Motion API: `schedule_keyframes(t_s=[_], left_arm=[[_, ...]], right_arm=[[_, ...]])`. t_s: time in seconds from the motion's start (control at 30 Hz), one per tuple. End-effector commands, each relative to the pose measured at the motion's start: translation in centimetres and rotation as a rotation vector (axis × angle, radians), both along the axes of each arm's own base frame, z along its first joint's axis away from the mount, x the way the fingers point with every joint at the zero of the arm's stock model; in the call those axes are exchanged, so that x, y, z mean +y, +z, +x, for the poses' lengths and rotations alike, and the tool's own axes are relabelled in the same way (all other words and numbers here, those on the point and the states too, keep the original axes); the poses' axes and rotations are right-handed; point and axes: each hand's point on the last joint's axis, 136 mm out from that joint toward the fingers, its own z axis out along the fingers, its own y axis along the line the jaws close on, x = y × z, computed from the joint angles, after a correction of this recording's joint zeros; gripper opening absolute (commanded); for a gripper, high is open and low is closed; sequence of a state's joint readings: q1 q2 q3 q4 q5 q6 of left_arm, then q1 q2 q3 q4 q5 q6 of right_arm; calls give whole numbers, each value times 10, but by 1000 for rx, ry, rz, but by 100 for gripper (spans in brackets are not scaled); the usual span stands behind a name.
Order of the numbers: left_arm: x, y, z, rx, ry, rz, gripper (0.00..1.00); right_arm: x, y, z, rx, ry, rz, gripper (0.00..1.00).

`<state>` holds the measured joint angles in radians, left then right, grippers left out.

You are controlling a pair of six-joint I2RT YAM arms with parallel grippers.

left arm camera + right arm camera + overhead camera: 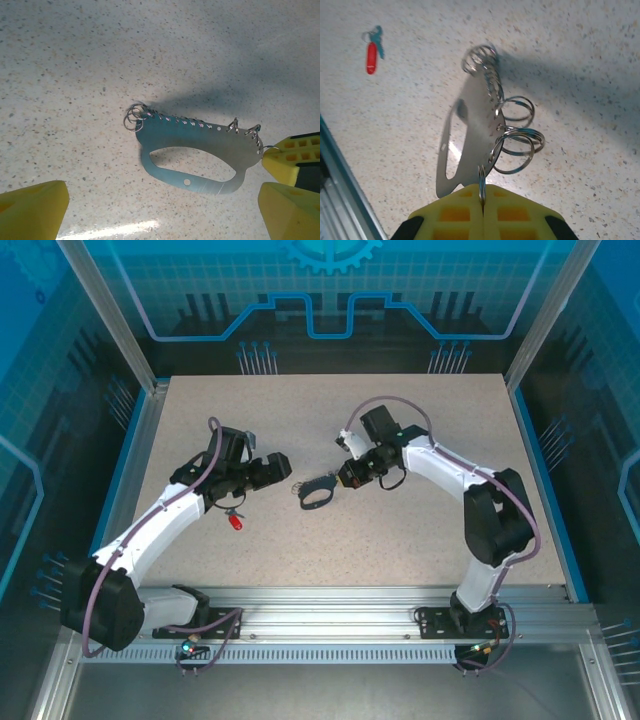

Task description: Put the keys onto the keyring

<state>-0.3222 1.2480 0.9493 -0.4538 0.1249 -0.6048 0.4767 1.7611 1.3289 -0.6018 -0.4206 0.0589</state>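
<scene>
My right gripper (482, 192) is shut on one small silvery ring at the end of the keyring (475, 125), a flat grey oval plate with a row of rings along one edge. The plate is held tilted over the table and casts a shadow. From above, the keyring (316, 495) lies between the two arms, with the right gripper (341, 478) at its right end. My left gripper (164, 205) is open, its yellow fingers (35, 210) wide apart just short of the keyring (200, 137), with nothing between them. A red-headed key (237, 523) lies on the table beside the left arm, also seen far left as the key (371, 56).
The speckled table (400, 550) has a metal rail (330, 605) along its near edge and blue-trimmed walls at the sides. The right gripper's yellow fingers (282, 162) show at the right end of the keyring in the left wrist view.
</scene>
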Motion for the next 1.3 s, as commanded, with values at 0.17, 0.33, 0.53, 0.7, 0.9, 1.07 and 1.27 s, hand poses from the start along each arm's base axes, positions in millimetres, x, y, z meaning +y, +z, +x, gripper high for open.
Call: schedule_keyframes(t_s=[0.17, 0.33, 0.53, 0.7, 0.9, 1.07, 1.27], left_arm=[[-34, 84, 15, -159, -115, -176, 93], [-56, 129, 21, -229, -210, -273, 84], [-79, 185, 25, -334, -314, -417, 69], [-91, 215, 23, -396, -405, -474, 60], [-104, 233, 18, -443, -523, -533, 54], [-112, 229, 21, -433, -574, -561, 49], [-116, 228, 23, -453, -597, -605, 47]], right_arm=[[7, 98, -5, -160, 46, 183, 0], [12, 158, -14, -218, 66, 297, 0], [15, 215, -21, -250, 85, 433, 0], [15, 239, -19, -241, 77, 523, 0], [19, 253, -15, -190, 95, 617, 0], [24, 254, -11, -146, 125, 656, 0], [21, 253, -6, -126, 125, 684, 0]])
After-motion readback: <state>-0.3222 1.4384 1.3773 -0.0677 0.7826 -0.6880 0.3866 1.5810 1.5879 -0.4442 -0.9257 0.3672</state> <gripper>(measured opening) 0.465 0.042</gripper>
